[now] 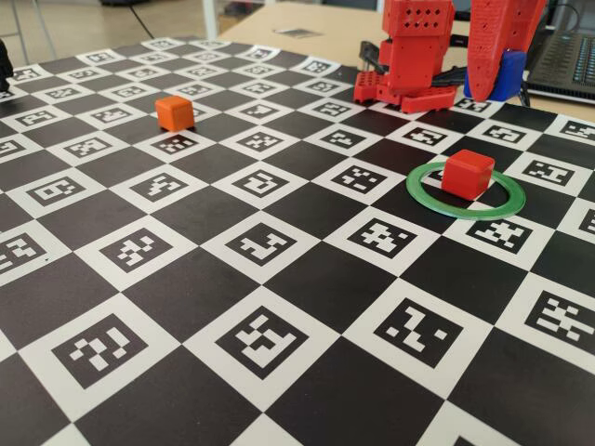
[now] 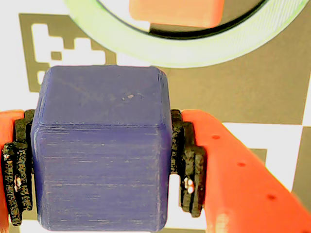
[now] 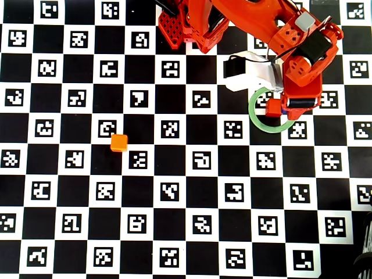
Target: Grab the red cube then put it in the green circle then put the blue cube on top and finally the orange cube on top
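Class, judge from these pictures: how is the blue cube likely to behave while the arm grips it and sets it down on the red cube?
The blue cube looks rigid: its faces stay flat between the end effector pads. Its flat faces suggest it won't roll. Its smooth plastic may slip on the red cube, whose top is barely wider, so off-centre placement could topple it.

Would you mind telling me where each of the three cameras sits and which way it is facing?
Fixed view: low at the board's edge, facing the arm's base across the orange cube and green circle.
Wrist view: on the gripper, looking past the blue cube to the board; both fingers show.
Overhead view: above, looking straight down; only part of the arm shows.
Shared: all three show the red cube inside the circle.
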Motion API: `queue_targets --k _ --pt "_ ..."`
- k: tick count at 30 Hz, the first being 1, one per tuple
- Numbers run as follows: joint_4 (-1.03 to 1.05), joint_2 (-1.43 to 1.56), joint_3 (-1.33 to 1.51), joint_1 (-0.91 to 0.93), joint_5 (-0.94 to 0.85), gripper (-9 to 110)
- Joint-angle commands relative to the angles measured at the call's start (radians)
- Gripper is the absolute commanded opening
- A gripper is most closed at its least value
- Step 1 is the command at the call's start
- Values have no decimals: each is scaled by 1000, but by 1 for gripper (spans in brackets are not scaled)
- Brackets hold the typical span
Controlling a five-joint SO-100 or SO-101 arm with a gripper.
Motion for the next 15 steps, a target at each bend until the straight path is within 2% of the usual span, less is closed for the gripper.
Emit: queue_targets --k 1,15 --pt "-29 18 17 -3 -8 -4" --pt "-140 34 186 -43 -12 -4"
